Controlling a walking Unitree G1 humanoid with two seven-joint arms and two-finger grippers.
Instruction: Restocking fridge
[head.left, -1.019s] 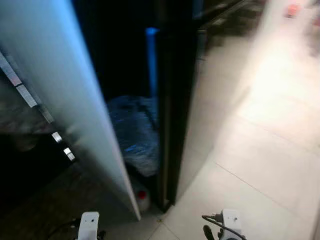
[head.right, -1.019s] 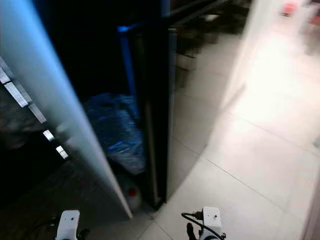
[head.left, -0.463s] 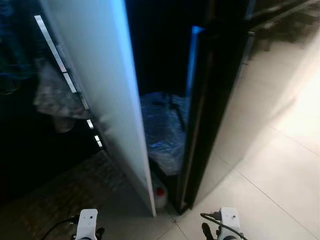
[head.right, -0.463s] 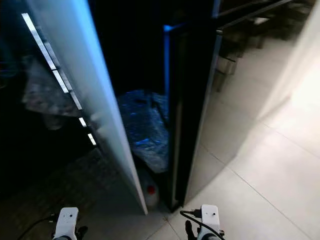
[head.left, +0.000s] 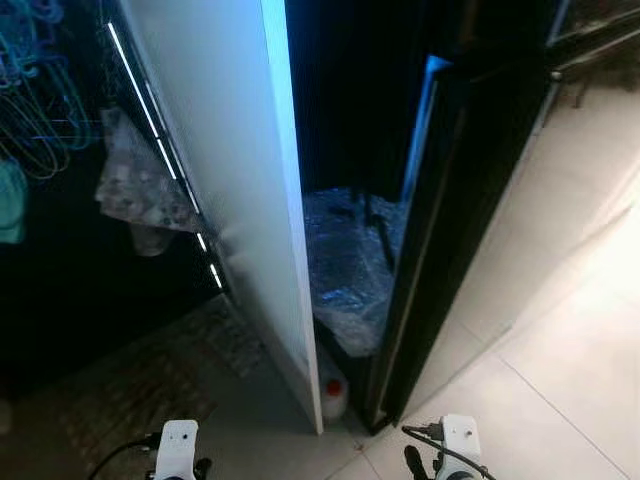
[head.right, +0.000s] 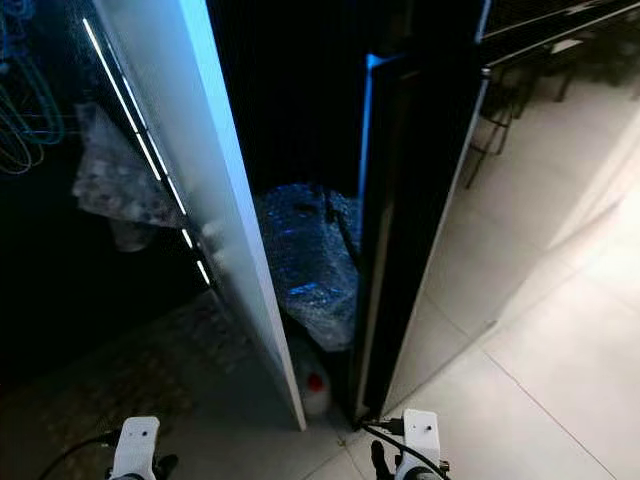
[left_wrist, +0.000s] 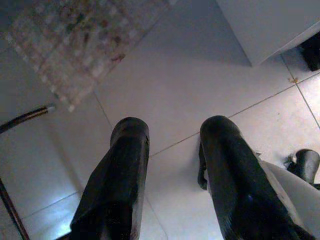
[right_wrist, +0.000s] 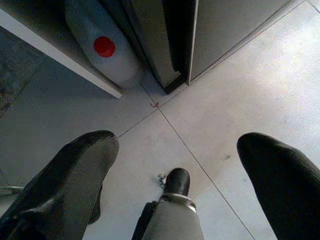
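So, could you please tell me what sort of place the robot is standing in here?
Probably a home's storage nook or cupboard: a tall white panel door stands ajar beside a glossy black cabinet side, with a crinkled plastic-wrapped bundle and a red-capped white plastic jug on the pale tiled floor.

White door (head.left: 235, 180) panel, blue-lit edge. Dark glossy door (head.left: 455, 230) beside it, blue strip on its edge. Crinkled bag (head.right: 305, 260), blue sheen, between them. Pale jug (right_wrist: 102, 47), red cap (right_wrist: 104, 46), ahead of the right gripper (right_wrist: 180, 165). Black fingers (left_wrist: 117, 185). Speckled mottled mat (left_wrist: 75, 45) ahead of the left gripper (left_wrist: 172, 175). Pale grey tiles (head.left: 560, 380).
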